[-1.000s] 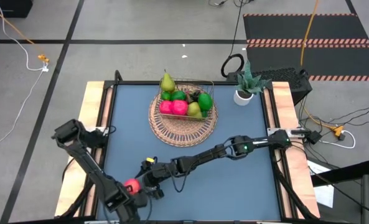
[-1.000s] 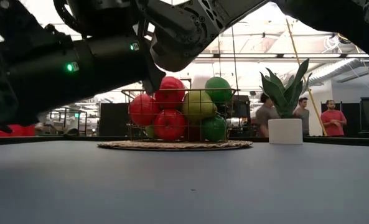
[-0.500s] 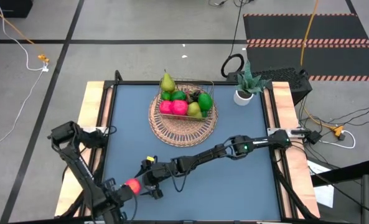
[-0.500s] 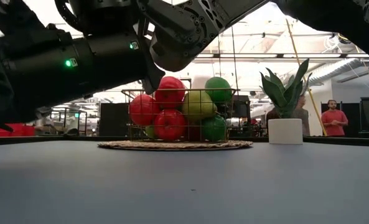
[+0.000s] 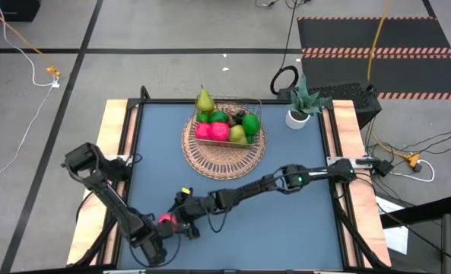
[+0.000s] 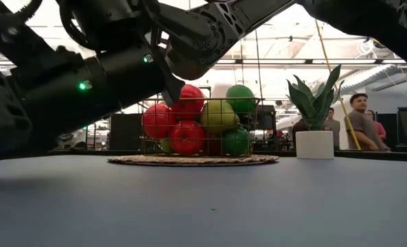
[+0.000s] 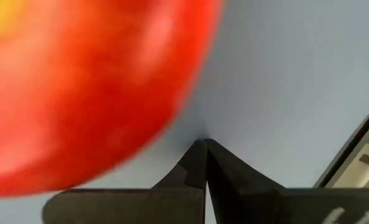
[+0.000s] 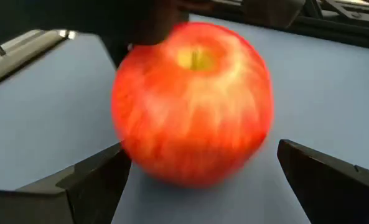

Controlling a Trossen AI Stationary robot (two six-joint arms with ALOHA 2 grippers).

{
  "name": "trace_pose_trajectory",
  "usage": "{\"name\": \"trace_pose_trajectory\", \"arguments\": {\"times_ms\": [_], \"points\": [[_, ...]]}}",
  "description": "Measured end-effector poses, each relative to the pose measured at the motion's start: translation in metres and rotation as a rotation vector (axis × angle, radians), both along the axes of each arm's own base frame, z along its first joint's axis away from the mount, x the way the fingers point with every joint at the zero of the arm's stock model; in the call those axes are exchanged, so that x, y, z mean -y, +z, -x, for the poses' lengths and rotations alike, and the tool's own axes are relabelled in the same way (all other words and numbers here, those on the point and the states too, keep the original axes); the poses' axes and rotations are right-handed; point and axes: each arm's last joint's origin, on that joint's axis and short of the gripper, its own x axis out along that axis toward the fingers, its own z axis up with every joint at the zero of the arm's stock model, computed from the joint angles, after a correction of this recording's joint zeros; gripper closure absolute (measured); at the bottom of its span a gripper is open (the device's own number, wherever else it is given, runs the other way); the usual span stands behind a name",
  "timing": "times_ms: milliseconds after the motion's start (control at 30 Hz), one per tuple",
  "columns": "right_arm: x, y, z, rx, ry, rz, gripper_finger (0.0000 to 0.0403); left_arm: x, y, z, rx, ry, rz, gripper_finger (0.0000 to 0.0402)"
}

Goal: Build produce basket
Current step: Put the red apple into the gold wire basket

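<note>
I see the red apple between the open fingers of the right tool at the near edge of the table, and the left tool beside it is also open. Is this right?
Not quite. The red apple does sit between the open fingers of the right tool at the near edge of the table, but the left tool beside it is shut, not open. The left wrist view shows its two fingers pressed together.

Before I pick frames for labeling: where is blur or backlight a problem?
Left wrist view: the apple is a close, soft red smear. Right wrist view: the same apple is slightly smeared at its edges. Low view: bright ceiling light turns the arms into dark silhouettes, while the basket stays readable.
</note>
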Motion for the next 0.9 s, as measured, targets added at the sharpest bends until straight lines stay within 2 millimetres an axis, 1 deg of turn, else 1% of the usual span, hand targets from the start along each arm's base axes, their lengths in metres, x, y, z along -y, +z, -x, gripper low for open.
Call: {"name": "trace_pose_trajectory", "arguments": {"times_ms": [167,333,400,533,700,833,900], "points": [[0.004,0.000,-0.001,-0.012,0.029,-0.020,0.0007,-0.007,0.000,-0.013,0.077,-0.010,-0.027,0.0396],[0.004,0.001,-0.001,0.004,0.052,-0.004,0.0007,-0.008,-0.001,-0.021,0.190,-0.050,-0.050,0.0397],[0.004,0.002,-0.001,0.015,0.061,0.012,0.0009,-0.007,0.000,-0.023,0.206,-0.056,-0.047,0.0396],[0.004,0.002,-0.001,0.016,0.060,0.014,0.0032,-0.007,0.000,-0.022,0.199,-0.043,-0.051,0.0399],[0.006,0.000,0.000,-0.030,0.016,0.022,0.0088,-0.007,0.000,-0.021,0.171,0.000,-0.036,0.0396],[0.008,0.014,0.007,-0.103,-0.060,0.116,0.0088,-0.003,0.005,-0.014,0.179,0.034,-0.024,0.0399],[0.006,0.022,0.014,-0.154,-0.057,0.216,0.0088,-0.004,0.011,-0.008,0.192,0.060,-0.043,0.0394]]}}
